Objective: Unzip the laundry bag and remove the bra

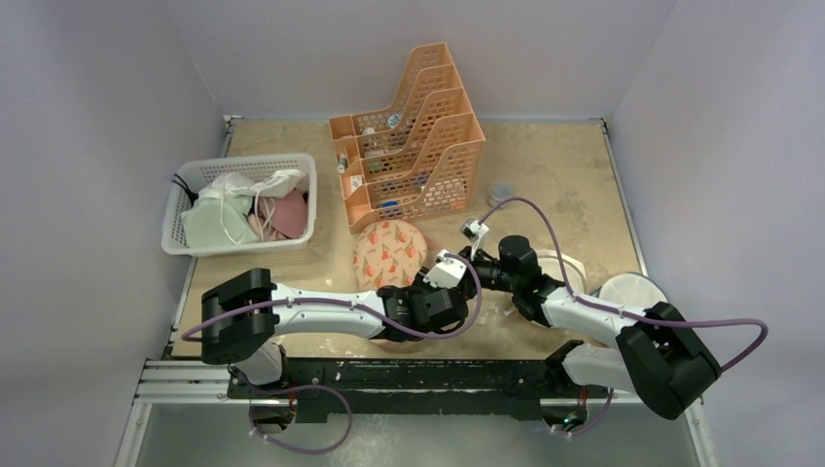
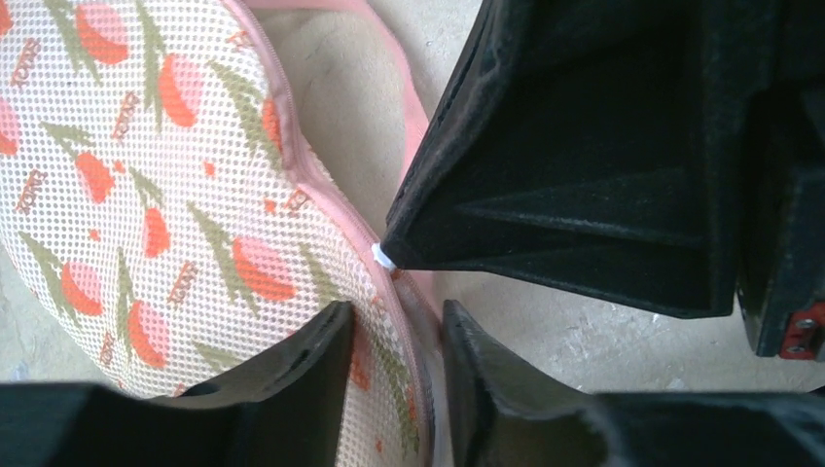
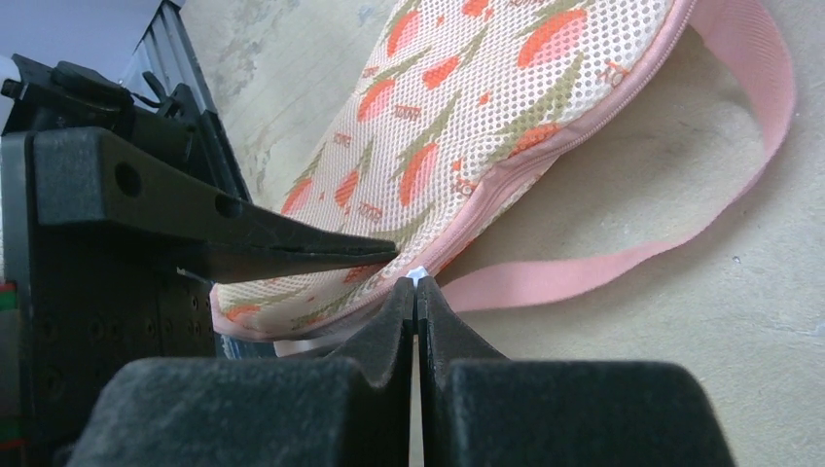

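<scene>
The laundry bag (image 1: 387,251), peach mesh with a red-orange floral print and pink trim, lies on the table in front of the orange rack. My left gripper (image 2: 394,316) is closing on the bag's zipper edge (image 2: 404,331) between its fingers. My right gripper (image 3: 416,284) is shut on the small white zipper pull (image 3: 416,273) at the bag's edge, beside the left fingers. That pull also shows in the left wrist view (image 2: 383,258). In the top view the two grippers meet at the bag's right side (image 1: 433,284). The bag's pink strap (image 3: 623,263) loops on the table. The bra is hidden.
An orange file rack (image 1: 413,161) stands behind the bag. A white basket (image 1: 175,219) of white and pale-green clothes sits at the left. Round white items (image 1: 632,289) lie at the right near my right arm, and a small grey lid (image 1: 501,192) lies beside the rack.
</scene>
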{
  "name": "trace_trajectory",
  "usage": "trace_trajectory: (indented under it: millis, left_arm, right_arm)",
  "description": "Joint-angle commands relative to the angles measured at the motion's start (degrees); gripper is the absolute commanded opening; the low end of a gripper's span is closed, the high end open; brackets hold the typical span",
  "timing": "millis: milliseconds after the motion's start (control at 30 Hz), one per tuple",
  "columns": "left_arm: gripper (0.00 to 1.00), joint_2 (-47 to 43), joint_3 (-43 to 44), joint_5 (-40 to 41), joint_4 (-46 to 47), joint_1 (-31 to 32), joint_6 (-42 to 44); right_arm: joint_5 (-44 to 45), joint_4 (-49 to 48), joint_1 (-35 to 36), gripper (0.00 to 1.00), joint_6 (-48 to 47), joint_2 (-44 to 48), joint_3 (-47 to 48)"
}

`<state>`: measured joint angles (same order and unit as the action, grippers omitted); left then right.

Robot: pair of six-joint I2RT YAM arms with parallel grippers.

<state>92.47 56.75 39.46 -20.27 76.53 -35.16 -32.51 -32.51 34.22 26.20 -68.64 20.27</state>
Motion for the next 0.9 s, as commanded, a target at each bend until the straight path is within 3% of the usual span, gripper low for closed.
trace_trajectory:
  millis: [0, 133, 333, 533, 867]
  left_arm:
    - [0.30, 0.7, 0.7, 0.4, 0.8, -0.1, -0.2]
    - [0.12, -1.4, -1.0, -0.5, 1.0, -0.1, 1.0]
    - [0.00, -5.1, -4.5, -2.1, 1.8, -0.1, 1.9]
    - [0.00, -7.4, -6.6, -2.8, 1.6, -0.1, 1.2]
    - [0.00, -8.9, -10.1, -1.4, -0.9, -0.1, -1.1]
  right_arm:
    - [0.5, -1.8, 0.3, 0.00, -1.1, 1.1, 2.1]
    - [3.4, -0.2, 0.2, 0.00, 0.5, 1.5, 1.7]
    - [11.9, 1.3, 0.2, 0.00, 2.1, 1.8, 1.7]
    - [22.3, 1.9, -1.0, 0.00, 3.2, 1.7, 2.6]
    - [22.9, 1.4, -5.7, 0.00, 1.6, -1.3, 4.9]
